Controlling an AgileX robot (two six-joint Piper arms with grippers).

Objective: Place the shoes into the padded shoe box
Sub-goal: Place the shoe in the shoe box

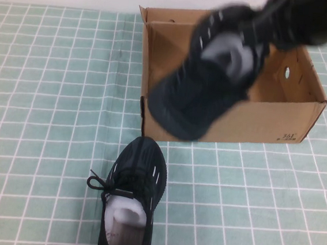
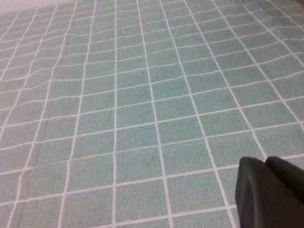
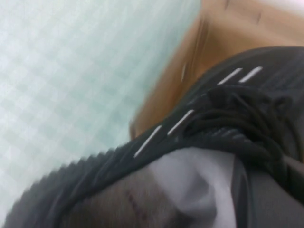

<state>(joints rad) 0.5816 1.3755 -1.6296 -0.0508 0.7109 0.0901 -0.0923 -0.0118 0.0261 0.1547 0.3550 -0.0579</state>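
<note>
One black knit sneaker with white dash marks and white paper stuffing hangs tilted, toe down, over the front left part of the brown cardboard shoe box. My right gripper is shut on its heel end from the upper right. The right wrist view shows this shoe close up, with the box behind it. The second sneaker lies on the cloth in front of the box, toe towards it. My left gripper is out of the high view; its wrist view shows it shut and empty over bare cloth.
A green checked cloth covers the table. The box stands open at the back centre-right, with round holes in its side wall and black print at its front right corner. A pale wall runs behind.
</note>
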